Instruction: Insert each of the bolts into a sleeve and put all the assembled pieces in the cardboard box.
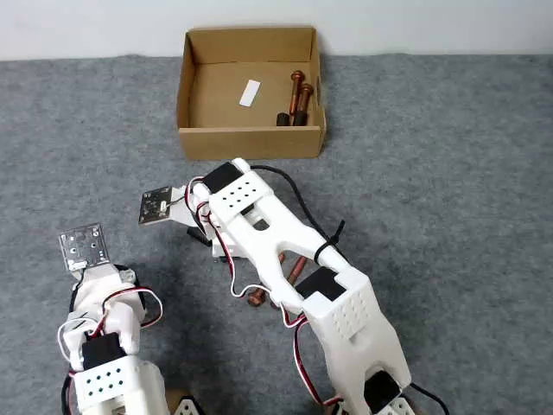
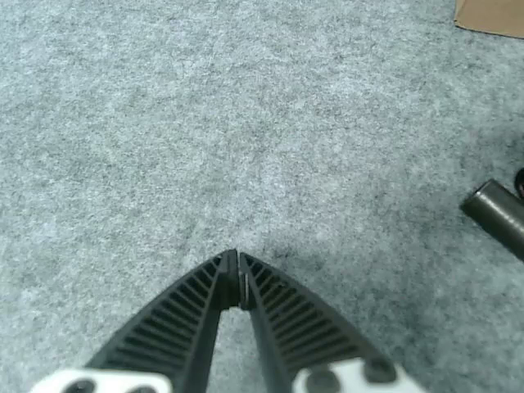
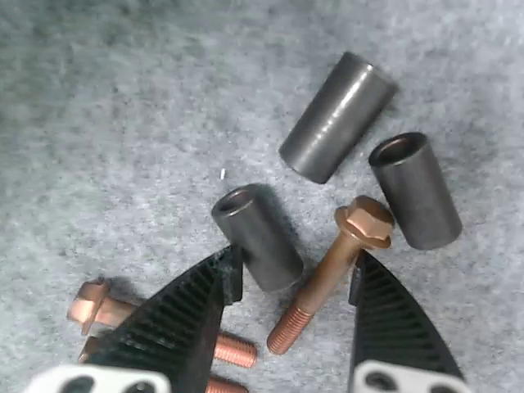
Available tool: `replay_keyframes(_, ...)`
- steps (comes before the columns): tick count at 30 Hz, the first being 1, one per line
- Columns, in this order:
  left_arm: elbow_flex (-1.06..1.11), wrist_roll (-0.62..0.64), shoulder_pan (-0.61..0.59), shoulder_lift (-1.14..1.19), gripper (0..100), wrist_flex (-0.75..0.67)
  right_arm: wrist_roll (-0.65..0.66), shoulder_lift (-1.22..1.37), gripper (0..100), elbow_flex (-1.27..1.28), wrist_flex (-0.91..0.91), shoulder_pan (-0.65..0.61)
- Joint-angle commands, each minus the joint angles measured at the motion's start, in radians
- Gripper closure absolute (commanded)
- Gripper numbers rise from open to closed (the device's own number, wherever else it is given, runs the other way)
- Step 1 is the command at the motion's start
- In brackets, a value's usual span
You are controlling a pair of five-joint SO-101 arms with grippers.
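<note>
Bolt (image 3: 332,274) lies loose on the grey worktop (image 1: 449,216), inside the span of the right hand (image 3: 296,262). Its jaws stand wide apart and hold nothing. A sleeve (image 3: 258,237) on its side lies just beside the bolt, also between the jaws.

Judgement: the hand straddles two parts, so closing as it stands risks pinching both. It needs to centre on one.

Spare bolts (image 3: 106,311) lie near one jaw, outside the span. Two more sleeves (image 3: 336,115) (image 3: 413,192) lie a little farther off, close together. The parts are crowded, with little room to close without nudging a neighbour.

Left hand (image 2: 236,266): jaws closed tip to tip, empty, over bare worktop, with a sleeve end near it. Judgement: it is kept aside to leave the right arm room, but it is near enough to take a part for mating.

Box (image 1: 251,143) stands farthest, top open. Two assembled pieces (image 1: 298,99) lie against one side wall, and most of the floor is free. Judgement: the task is partly done. The front wall must be cleared from above, and open worktop lies between the parts and the box.
</note>
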Motion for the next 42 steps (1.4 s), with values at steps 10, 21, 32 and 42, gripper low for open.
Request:
replay_keyframes(10,-0.027,-0.006,0.002,-0.012,99,-0.026,0.005,-0.012,79.0,0.002,0.056,-0.038)
replay_keyframes(21,-0.027,-0.006,0.002,-0.012,99,-0.026,-0.017,-0.012,80.5,0.002,-0.025,-0.062)
replay_keyframes(32,-0.027,-0.006,0.002,-0.012,99,-0.026,-0.083,-0.028,98.8,-0.005,-0.079,-0.053)
replay_keyframes(42,-0.027,-0.006,0.005,-0.012,99,-0.026,-0.241,-0.134,98.8,-0.192,0.156,0.010)
